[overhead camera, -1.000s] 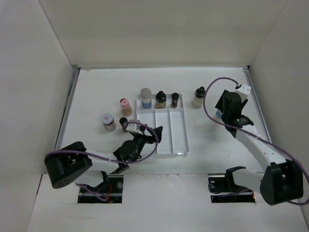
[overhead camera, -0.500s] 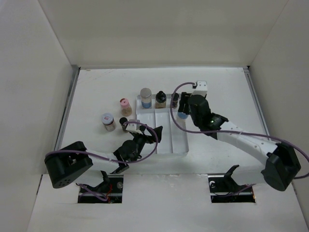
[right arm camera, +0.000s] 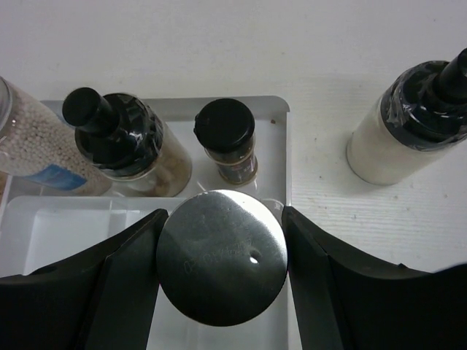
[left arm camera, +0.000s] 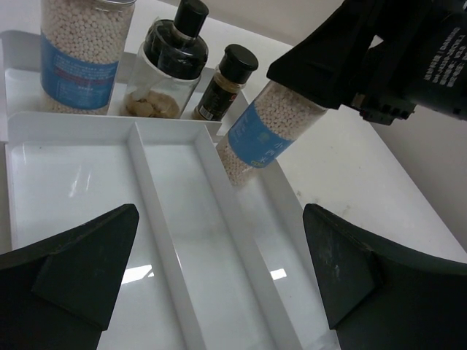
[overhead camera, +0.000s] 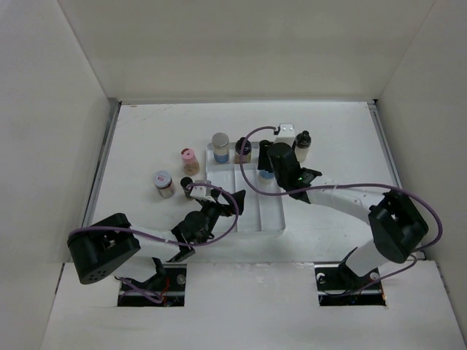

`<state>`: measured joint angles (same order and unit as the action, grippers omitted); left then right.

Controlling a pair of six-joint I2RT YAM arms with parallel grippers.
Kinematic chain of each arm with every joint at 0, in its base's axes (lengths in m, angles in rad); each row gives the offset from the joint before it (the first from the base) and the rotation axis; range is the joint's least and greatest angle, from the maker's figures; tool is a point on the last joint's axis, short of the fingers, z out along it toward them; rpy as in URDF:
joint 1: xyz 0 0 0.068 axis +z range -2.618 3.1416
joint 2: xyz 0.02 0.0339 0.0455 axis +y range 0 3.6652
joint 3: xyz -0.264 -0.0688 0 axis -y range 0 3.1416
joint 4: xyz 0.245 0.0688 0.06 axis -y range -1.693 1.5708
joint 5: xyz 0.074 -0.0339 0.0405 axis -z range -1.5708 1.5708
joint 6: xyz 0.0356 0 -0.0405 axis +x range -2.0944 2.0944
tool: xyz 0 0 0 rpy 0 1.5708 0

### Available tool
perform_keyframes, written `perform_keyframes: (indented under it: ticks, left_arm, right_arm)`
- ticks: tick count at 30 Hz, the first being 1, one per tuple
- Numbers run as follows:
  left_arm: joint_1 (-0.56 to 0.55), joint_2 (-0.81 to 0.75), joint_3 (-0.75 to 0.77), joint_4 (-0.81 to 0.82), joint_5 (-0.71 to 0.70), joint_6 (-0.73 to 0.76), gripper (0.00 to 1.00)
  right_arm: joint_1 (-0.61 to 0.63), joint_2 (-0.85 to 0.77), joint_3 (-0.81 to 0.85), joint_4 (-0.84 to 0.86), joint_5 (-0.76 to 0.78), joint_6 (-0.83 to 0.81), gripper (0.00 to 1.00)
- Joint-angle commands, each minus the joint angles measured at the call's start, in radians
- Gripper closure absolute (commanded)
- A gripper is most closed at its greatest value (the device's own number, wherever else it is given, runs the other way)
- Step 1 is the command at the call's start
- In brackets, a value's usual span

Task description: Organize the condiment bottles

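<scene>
White desk (overhead camera: 328, 131), walled on three sides. The left hand (left arm camera: 219, 277) was held spread wide at the near end of the tray (overhead camera: 271, 215). A blue-labelled jar (left arm camera: 264, 135) was pinched by the right hand (right arm camera: 222, 281), tilted over the tray's right slot. Three bottles (overhead camera: 220, 146) were seen in the far slot, others on the desk beside it.

White tray (overhead camera: 255, 211), seemingly three-lane, on white table (overhead camera: 146, 131).

White table (overhead camera: 146, 131) bears a divided tray (overhead camera: 271, 219), pink-capped bottle (overhead camera: 190, 160), silver-capped jar (overhead camera: 163, 182) and black-capped bottle (overhead camera: 301, 145).
</scene>
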<state>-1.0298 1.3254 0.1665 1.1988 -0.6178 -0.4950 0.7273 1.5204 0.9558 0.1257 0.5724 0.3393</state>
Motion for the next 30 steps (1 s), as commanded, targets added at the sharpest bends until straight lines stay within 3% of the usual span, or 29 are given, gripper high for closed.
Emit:
perform_keyframes:
  ticks: [1, 5, 9, 15, 22, 27, 30]
  left_arm:
    - [0.004, -0.012, 0.03, 0.038, 0.01, -0.011, 0.0]
    - [0.006, -0.003, 0.033, 0.038, 0.01, -0.013, 0.0]
    - [0.006, -0.015, 0.031, 0.038, 0.01, -0.014, 0.0]
    - [0.003, -0.014, 0.03, 0.038, 0.01, -0.017, 0.0]
    - [0.006, 0.001, 0.036, 0.038, 0.01, -0.017, 0.0]
    - [0.003, -0.002, 0.034, 0.038, 0.01, -0.016, 0.0]
    - [0.001, 0.008, 0.038, 0.038, 0.01, -0.016, 0.0]
  right_arm:
    - [0.002, 0.0, -0.003, 0.149, 0.023, 0.004, 0.33]
    - [0.002, -0.052, -0.023, 0.14, 0.027, 0.001, 0.12]
    - [-0.045, -0.166, -0.067, 0.146, -0.005, 0.006, 0.04]
    - [-0.225, -0.22, -0.098, 0.129, -0.045, 0.029, 0.02]
    - [-0.369, 0.036, 0.056, 0.028, -0.103, -0.029, 0.0]
    - [-0.407, 0.139, 0.107, 0.097, -0.184, -0.04, 0.0]
    - [-0.418, 0.191, 0.136, 0.103, -0.177, -0.033, 0.07]
